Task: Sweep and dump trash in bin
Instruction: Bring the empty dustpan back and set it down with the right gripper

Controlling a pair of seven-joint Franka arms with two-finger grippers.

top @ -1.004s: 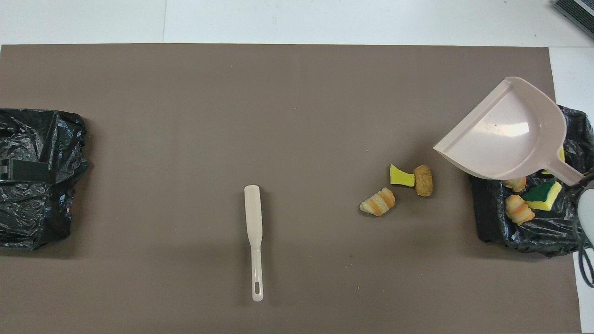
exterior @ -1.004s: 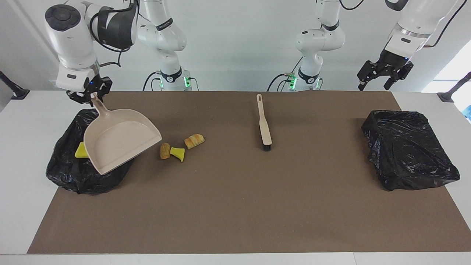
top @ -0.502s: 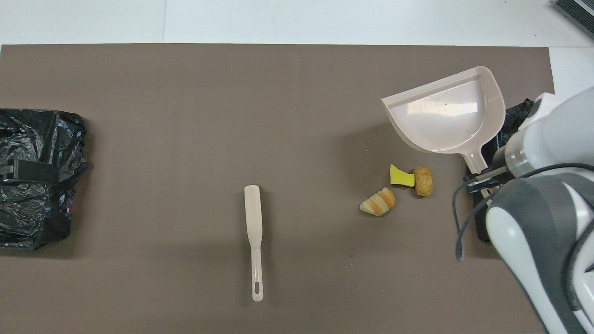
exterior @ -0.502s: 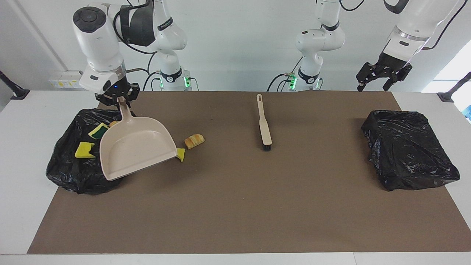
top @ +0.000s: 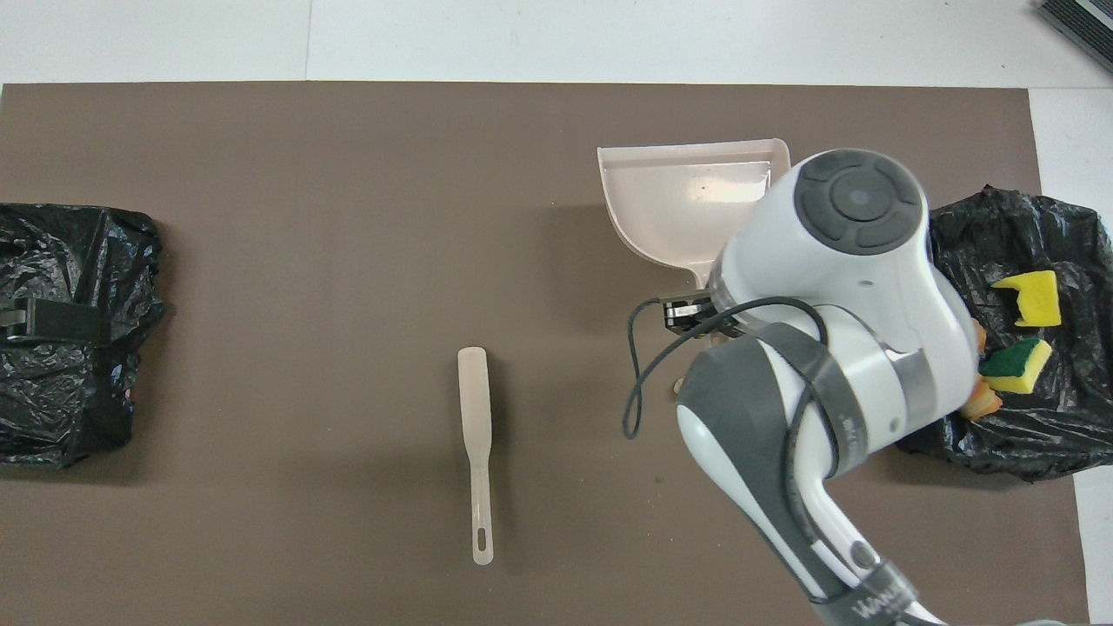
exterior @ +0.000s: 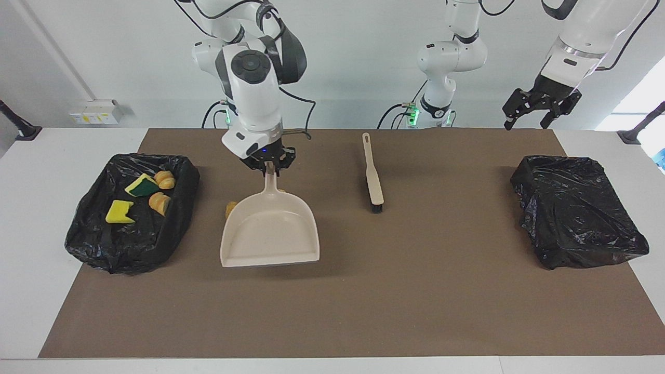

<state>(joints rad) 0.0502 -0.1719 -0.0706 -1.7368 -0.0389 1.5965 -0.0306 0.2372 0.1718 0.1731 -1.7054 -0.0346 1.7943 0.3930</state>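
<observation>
- Four scraps of trash (exterior: 136, 196) lie in the black-lined bin (exterior: 98, 244) at the right arm's end of the table: two yellow sponge pieces and two bread chunks.
- The rest of the trash is on the brown mat (exterior: 332, 311) beside that bin; only one tan chunk (exterior: 230, 209) peeks out at the dustpan's edge, the others are hidden.
- The dustpan (exterior: 269, 232), over the bin a second ago, has swung out and now hangs level over the mat, empty, mouth pointing away from the robots.
- The right gripper (exterior: 269, 165) stays clamped on the dustpan's handle.
- That looks like one load dumped and a second pass being set up.
- The hand brush (exterior: 372, 174) lies untouched, mid-mat.
- The left gripper (exterior: 537, 109) waits in the air, fingers spread, grasping nothing, near a second black bin (exterior: 576, 213).
- Watch out: the pan hangs near the leftovers, and the brush lies well apart.
</observation>
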